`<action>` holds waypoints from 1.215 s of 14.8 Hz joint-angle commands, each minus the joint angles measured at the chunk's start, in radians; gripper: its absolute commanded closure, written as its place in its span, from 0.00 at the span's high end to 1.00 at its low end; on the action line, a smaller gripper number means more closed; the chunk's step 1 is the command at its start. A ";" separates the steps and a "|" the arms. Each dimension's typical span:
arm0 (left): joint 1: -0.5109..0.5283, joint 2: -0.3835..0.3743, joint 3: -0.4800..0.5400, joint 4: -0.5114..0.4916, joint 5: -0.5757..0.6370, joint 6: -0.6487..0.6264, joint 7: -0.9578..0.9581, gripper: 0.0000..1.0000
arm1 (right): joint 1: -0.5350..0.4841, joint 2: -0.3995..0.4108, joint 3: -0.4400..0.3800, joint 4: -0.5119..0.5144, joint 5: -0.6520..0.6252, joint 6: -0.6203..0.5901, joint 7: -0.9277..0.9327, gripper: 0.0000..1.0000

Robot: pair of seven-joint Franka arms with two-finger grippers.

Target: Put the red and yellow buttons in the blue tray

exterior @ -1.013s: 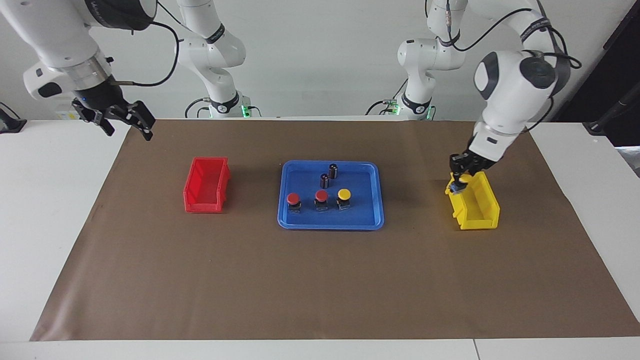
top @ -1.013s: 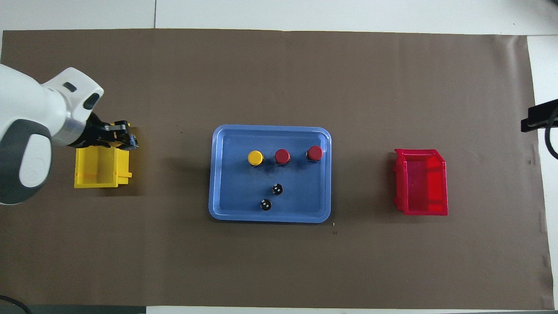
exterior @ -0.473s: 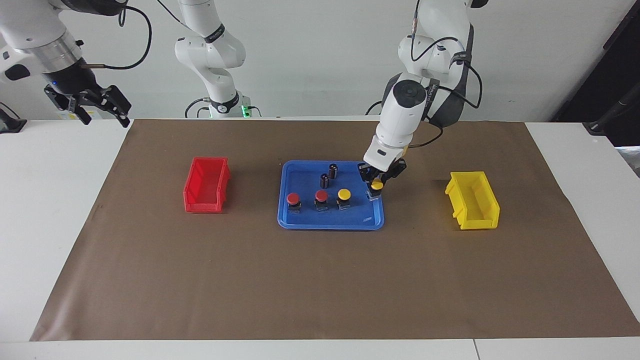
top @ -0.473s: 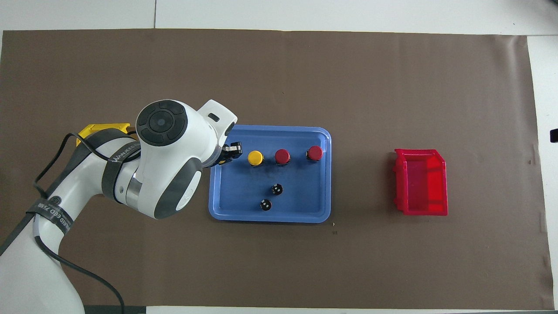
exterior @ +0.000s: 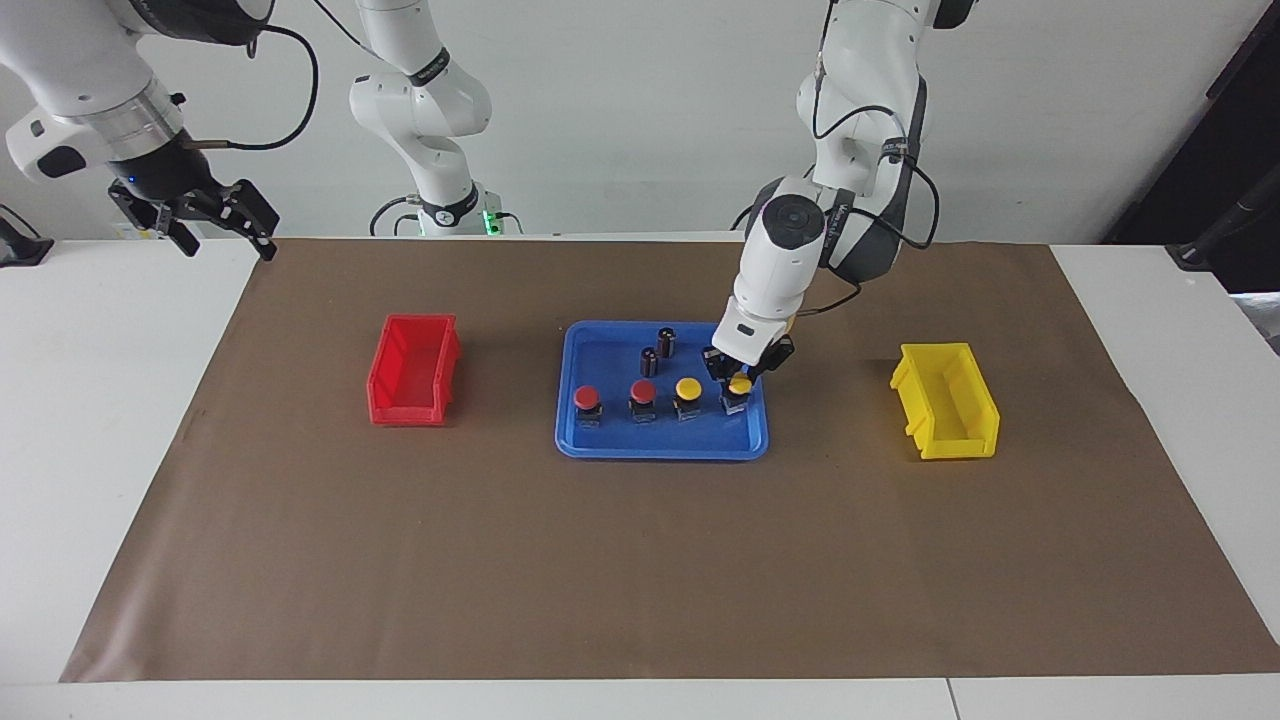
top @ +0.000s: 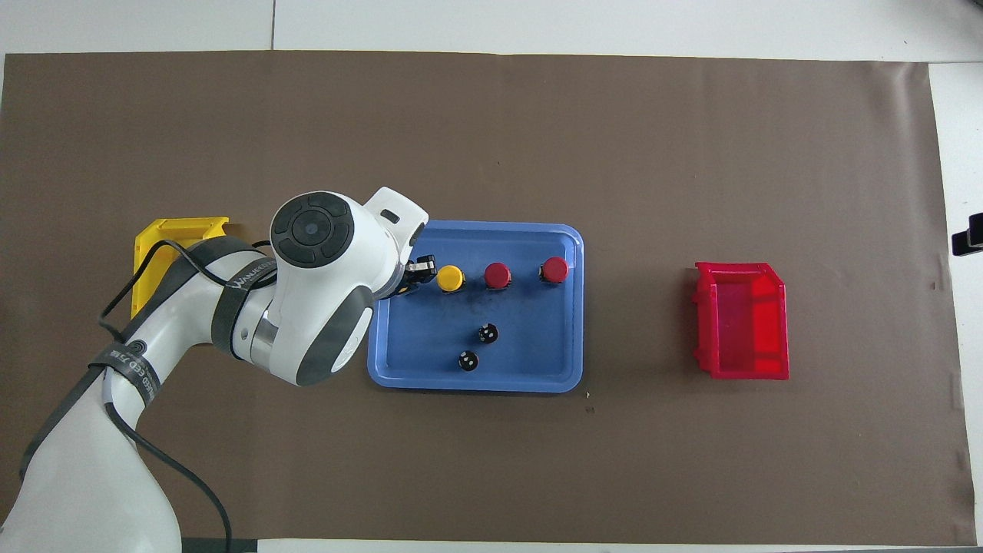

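The blue tray (exterior: pixel 612 441) (top: pixel 430 349) lies mid-table. In it stand two red buttons (exterior: pixel 587 400) (exterior: pixel 643 393) and a yellow button (exterior: pixel 688 390) (top: pixel 450 278) in a row. A second yellow button (exterior: pixel 737 399) is in line with them at the tray's end toward the left arm, and my left gripper (exterior: pixel 738 380) (top: pixel 415 277) is shut on it. Its base is at or just above the tray floor; I cannot tell which. In the overhead view the wrist hides that button. My right gripper (exterior: pixel 196 216) waits open, raised over the table's edge at the right arm's end.
Two dark capless cylinders (exterior: pixel 666 342) (exterior: pixel 649 361) stand in the tray, nearer to the robots than the button row. A red bin (exterior: pixel 413 383) sits toward the right arm's end. A yellow bin (exterior: pixel 946 400) sits toward the left arm's end.
My left gripper carried the yellow button from the yellow bin to the tray, then sank and shifted closer to the button row. The right gripper drifted a little while staying raised.
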 commanded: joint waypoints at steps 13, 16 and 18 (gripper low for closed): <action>0.258 -0.205 0.054 0.195 0.146 -0.467 0.208 1.00 | 0.036 -0.019 0.017 -0.018 -0.043 -0.033 -0.019 1.00; 0.355 -0.210 0.055 0.286 0.152 -0.575 0.361 1.00 | 0.036 -0.019 0.015 -0.018 -0.043 -0.037 -0.019 1.00; 0.415 -0.214 0.057 0.316 0.105 -0.619 0.592 1.00 | 0.036 -0.019 0.015 -0.018 -0.043 -0.036 -0.017 1.00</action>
